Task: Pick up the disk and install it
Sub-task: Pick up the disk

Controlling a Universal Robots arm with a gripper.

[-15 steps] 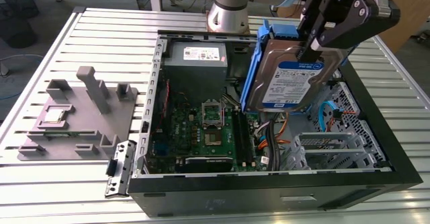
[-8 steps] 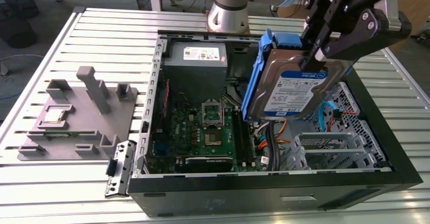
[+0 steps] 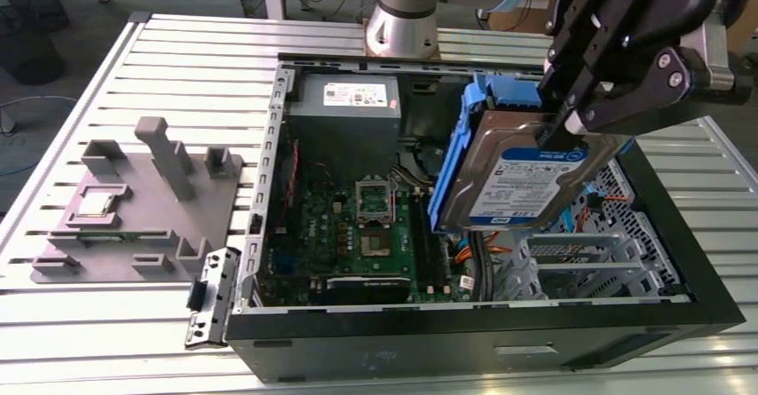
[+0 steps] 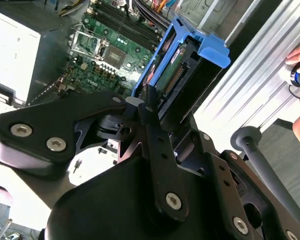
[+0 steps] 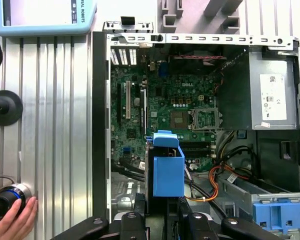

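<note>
The disk (image 3: 521,182), a silver hard drive with a white-and-blue label in a blue carrier frame, hangs tilted over the open computer case (image 3: 474,328), above its drive cage side. My gripper (image 3: 563,133) is shut on the disk's upper edge. In the second wrist view the black fingers (image 4: 149,107) clamp the disk (image 4: 182,60) by its edge, with the motherboard (image 4: 105,50) below. In the first wrist view the disk's blue frame (image 5: 167,172) stands end-on in front of my gripper (image 5: 160,212), over the case's cables.
A grey power-supply box (image 3: 343,98) sits at the case's back. Left of the case, a grey fixture (image 3: 154,200) holds a small processor chip (image 3: 95,204). Another blue carrier (image 5: 275,215) sits in the drive bay. A person's hand (image 5: 10,225) rests on a knob beside the case.
</note>
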